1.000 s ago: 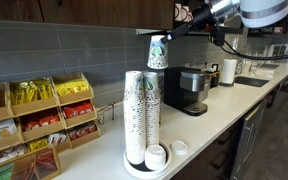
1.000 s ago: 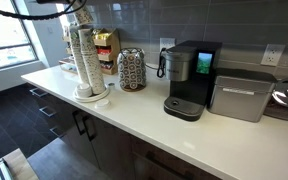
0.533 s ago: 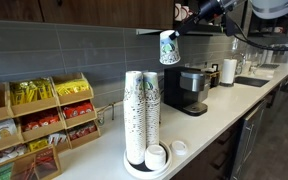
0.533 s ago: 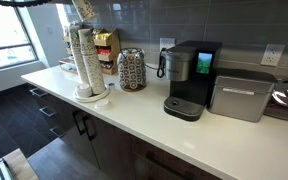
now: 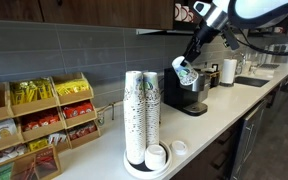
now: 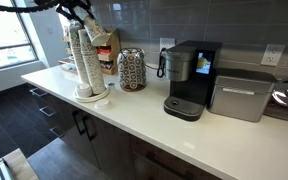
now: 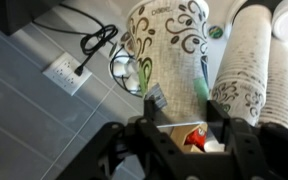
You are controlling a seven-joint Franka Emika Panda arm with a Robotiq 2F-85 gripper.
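Gripper (image 5: 190, 66) gripped cup (image 5: 185, 73) | cup axis tilted, mouth direction unclear | stack (image 5: 142, 112) lay left of and below gripper

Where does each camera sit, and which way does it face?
Exterior view: at the counter's end, looking along the white countertop; arm, claw gripping a patterned paper cup.
Exterior view: in front, facing the grey tiled wall; arm top-left.
Wrist view: behind the claw, facing the cup.
Both exterior views share the black coffee machine.
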